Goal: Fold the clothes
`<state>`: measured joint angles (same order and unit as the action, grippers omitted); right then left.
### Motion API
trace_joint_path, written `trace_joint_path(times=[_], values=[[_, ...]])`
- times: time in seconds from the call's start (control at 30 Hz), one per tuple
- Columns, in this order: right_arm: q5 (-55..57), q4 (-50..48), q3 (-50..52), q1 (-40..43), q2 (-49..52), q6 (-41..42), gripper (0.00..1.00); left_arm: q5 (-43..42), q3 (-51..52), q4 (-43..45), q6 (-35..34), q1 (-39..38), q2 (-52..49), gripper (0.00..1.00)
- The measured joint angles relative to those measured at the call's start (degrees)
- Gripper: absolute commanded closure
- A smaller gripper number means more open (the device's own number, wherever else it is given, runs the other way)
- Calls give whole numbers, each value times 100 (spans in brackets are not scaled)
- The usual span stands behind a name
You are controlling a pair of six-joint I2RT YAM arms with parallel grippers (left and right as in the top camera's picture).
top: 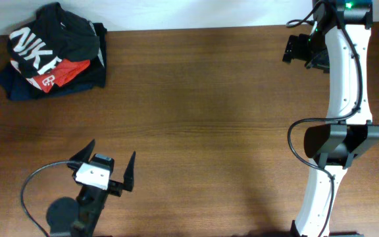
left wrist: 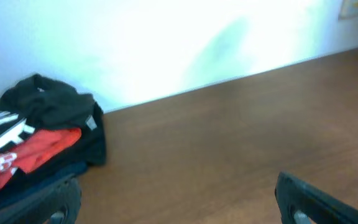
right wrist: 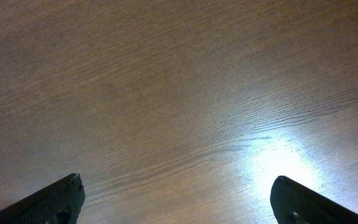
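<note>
- Left gripper [top: 113, 150] sits near the front-left edge of the desk [top: 209, 112], fingers [left wrist: 319, 202] spread wide, released, nothing between them.
- Right gripper [right wrist: 176, 182] hangs over bare wood at the far-right side, its fingers [right wrist: 48, 202] also parted and empty.
- Black T-shirt [top: 61, 26] lies bunched at the far-left corner of the desk, close to the white wall [left wrist: 197, 43], with its white "NIKE" print facing up.
- It tops a small pile: a red shirt [top: 61, 74] with white lettering pokes out just under it, and a navy garment [top: 18, 87] is lowest.
- T-shirt is well apart from both sets of fingers: ahead and left of the left gripper, and across the desk from the right one.
- Left wrist view has the pile at its left edge, beyond the left finger.
- Right wrist view has wood grain and a glare patch [right wrist: 278, 165] between the fingers.
</note>
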<state>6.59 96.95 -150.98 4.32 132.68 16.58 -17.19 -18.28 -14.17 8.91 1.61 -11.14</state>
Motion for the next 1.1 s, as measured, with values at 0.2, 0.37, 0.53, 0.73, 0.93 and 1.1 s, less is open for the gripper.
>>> trace_joint_path(times=[0.2, 0.37, 0.53, 0.73, 0.93, 1.1], values=[[0, 2, 0, 0, 0, -4, 1, 629, 1261, 1119, -879, 0, 966, 1], [0, 2, 0, 0, 0, -4, 1, 1432, 1681, 1091, -1738, 24, 1029, 1], [0, 2, 0, 0, 0, -4, 1, 1620, 1731, 946, -1862, 153, 1029, 1], [0, 2, 0, 0, 0, -2, 1, 1620, 1731, 946, -1860, 153, 1029, 1], [0, 2, 0, 0, 0, -2, 1, 1620, 1731, 946, -1862, 153, 1029, 1], [0, 2, 0, 0, 0, -2, 1, 1620, 1731, 946, -1862, 153, 1029, 1]])
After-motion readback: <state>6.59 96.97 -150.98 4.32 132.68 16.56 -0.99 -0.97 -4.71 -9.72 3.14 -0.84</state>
